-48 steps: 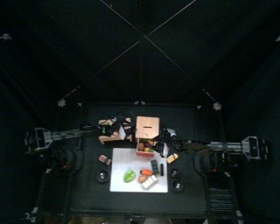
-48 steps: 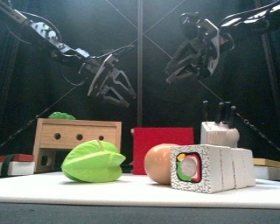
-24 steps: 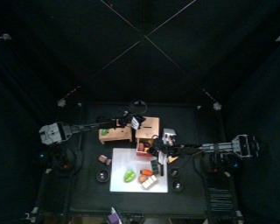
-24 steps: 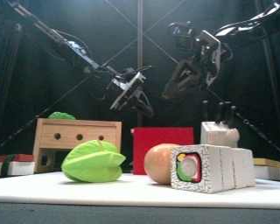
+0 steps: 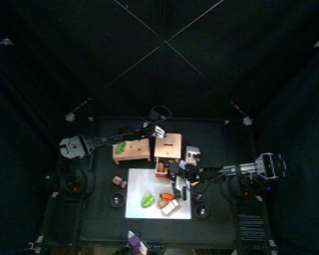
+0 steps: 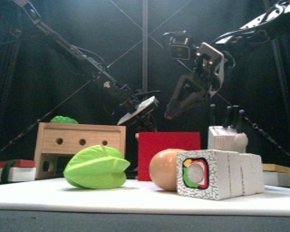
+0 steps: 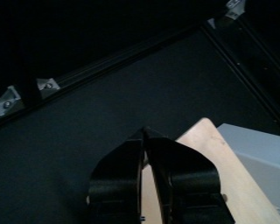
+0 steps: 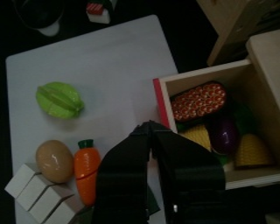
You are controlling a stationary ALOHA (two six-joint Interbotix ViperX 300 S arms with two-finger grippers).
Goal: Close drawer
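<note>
Drawer (image 8: pixel 213 70) sits pulled out of the wooden box (image 8: pixel 271 48). It is just ahead of and below the right gripper (image 8: pixel 150 133), with its red front panel nearest the fingertips. We read the right jaws as pressed together at the tips, with nothing between them. The drawer is loaded: an orange roe-sushi piece (image 8: pixel 201 100) lies closest to the panel, with purple and yellow pieces behind it toward the box.

On the near side of the jaws is the white board (image 8: pixel 95 61) with a green star fruit (image 8: pixel 59 99), an egg (image 8: pixel 52 160) and a carrot (image 8: pixel 87 171). None of these lie in the push path, as far as we can see.

The left gripper (image 7: pixel 146 138) also looks closed and empty. It hovers just behind the tan top of the box (image 7: pixel 206 153), with the dark table beyond it. We cannot tell whether it touches the wood.

Step in hand, we judge: approach. The drawer is fully open and there is no contact yet.

Next move, our call: the right tips drop to panel height, meet the red front squarely and push straight toward the box. The left gripper braces the back of the box so the box doesn't slide. An off-centre push may jam the drawer.
</note>
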